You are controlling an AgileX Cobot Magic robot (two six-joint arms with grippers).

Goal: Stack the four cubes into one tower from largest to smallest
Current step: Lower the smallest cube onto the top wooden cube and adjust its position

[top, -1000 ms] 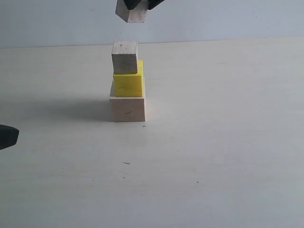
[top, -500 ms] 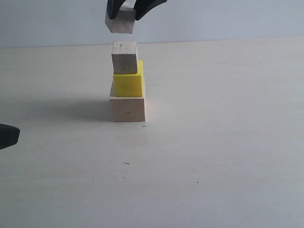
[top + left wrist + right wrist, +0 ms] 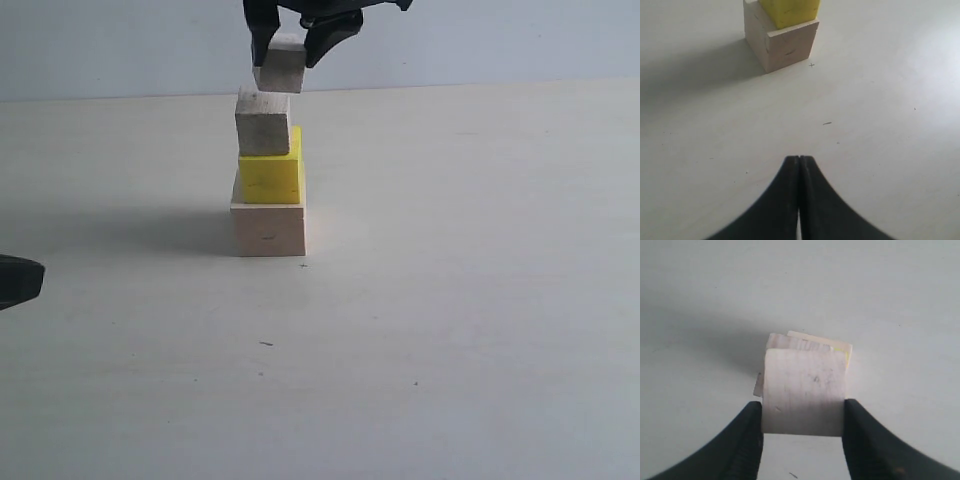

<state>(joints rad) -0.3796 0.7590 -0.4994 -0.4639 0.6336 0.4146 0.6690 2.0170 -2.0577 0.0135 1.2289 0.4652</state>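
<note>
My right gripper (image 3: 292,55) clamps the tiniest cube (image 3: 280,70) just over the three-cube tower (image 3: 268,190) beneath it, slightly off-centre, so next I align, lower gently and release.

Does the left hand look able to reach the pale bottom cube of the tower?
Probably yes: only bare table lies between the left hand and the pale bottom cube. The hand is shut, so it must open first.
</note>
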